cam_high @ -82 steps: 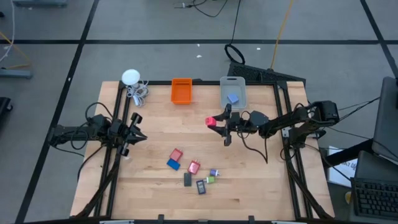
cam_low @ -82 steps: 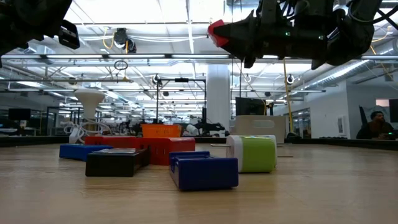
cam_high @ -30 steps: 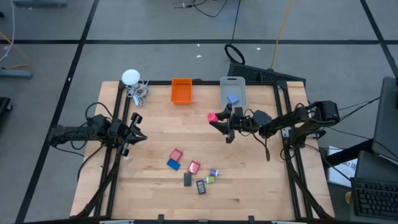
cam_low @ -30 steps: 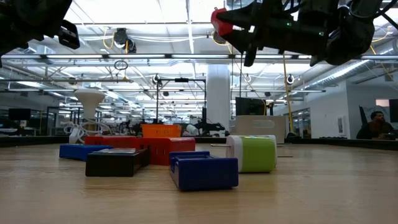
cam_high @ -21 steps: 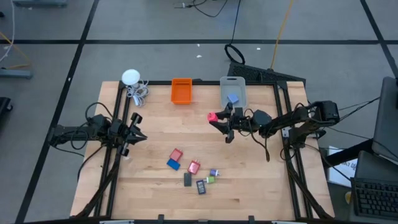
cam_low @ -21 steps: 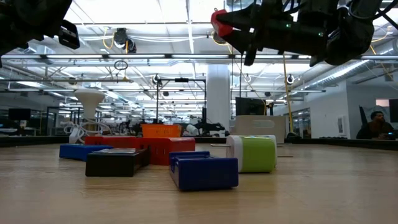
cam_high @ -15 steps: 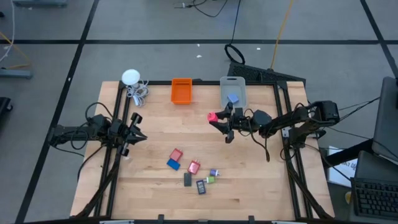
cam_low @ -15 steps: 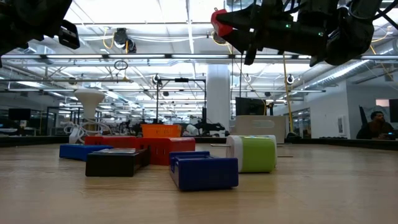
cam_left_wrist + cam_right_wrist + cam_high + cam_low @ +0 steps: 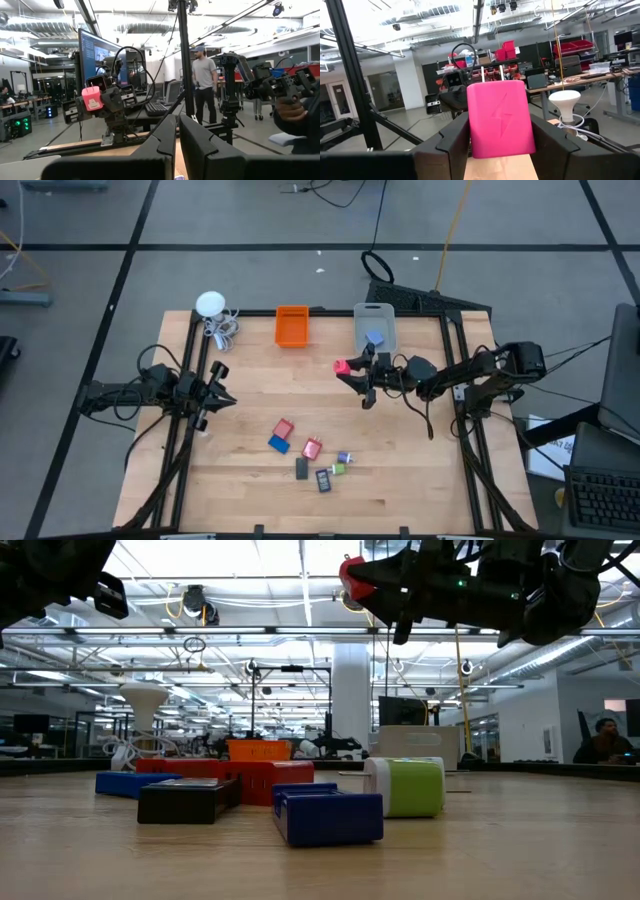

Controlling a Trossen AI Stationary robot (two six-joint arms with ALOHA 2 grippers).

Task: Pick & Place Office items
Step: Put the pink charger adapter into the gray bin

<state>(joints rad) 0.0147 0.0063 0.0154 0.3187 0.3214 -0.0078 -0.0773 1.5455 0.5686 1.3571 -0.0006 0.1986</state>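
Wooden table sits in an open lab floor with dark frame rails along both sides; we see bare wood between the two arms and along the near edge. At the far edge are a white round gadget with its coiled cable, an orange bin and a clear grey bin with a blue block inside.

Right gripper is up off the table, just short of the grey bin on its near side, fingers clamped on a pink block. In the right wrist view the block stands upright between the fingers, long axis across them, its lightning-bolt face toward the camera. From above it sticks out of the fingertips toward the left arm.

Left gripper hangs at the table's left side, fingers together, nothing in them, well apart from everything.

We count the remaining office items clustered near the centre front: red, blue, pink, dark flat ones and a green bit, close together. Open wood surrounds the cluster on all sides.

A person stands beyond the table in the left wrist view.
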